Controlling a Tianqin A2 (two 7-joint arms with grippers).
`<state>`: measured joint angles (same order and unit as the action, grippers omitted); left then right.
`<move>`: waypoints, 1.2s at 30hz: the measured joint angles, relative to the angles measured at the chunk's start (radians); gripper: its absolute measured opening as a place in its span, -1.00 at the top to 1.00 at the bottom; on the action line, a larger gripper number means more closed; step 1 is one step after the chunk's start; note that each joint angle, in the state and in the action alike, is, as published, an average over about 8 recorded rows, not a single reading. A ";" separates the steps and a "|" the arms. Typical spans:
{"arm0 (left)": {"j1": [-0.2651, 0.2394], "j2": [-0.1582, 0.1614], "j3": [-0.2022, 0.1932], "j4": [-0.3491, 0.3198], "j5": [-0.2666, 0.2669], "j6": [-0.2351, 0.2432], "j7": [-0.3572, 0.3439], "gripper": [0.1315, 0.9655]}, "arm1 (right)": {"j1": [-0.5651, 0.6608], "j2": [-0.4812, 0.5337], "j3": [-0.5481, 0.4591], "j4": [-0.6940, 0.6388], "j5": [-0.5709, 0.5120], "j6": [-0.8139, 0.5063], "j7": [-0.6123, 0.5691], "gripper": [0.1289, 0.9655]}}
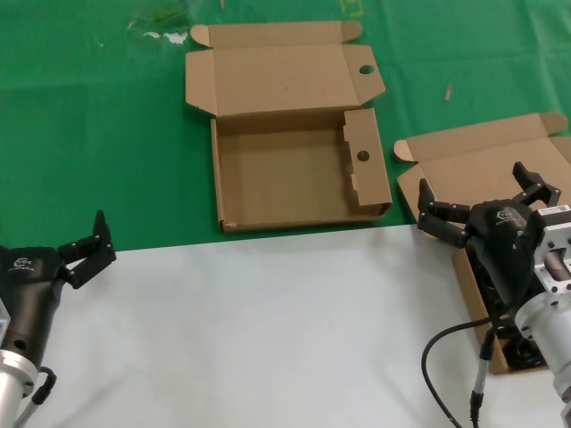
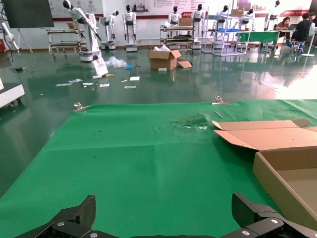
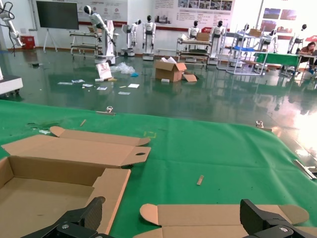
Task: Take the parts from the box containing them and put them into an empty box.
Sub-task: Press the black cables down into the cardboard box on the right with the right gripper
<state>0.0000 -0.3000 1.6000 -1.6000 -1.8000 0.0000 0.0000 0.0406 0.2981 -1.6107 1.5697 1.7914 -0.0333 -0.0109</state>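
Right gripper [image 1: 486, 207]: poised over source box [image 1: 446, 174] at right edge of worktop [image 1: 268, 330], fingers spread wide, nothing held. Advised: descend straight between box walls, close on cord bundle rather than plug, lift clear of lid before carrying left to empty box [image 1: 285, 183], holed flap folded inward at its right side. Left gripper [image 1: 89, 250]: parked low at left, fingers open, idle. Black power cords [image 1: 513, 343]: barely glimpsed beneath right arm; count and lie not discernible. Source box partly cut off at frame edge.
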 joint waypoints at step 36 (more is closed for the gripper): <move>0.000 0.000 0.000 0.000 0.000 0.000 0.000 -0.12 | -0.026 0.145 0.109 -0.032 -0.117 -0.193 -0.036 -1.00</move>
<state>0.0000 -0.3000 1.6000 -1.6000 -1.7999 0.0000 0.0000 0.0149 0.4435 -1.5017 1.5379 1.6745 -0.2259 -0.0469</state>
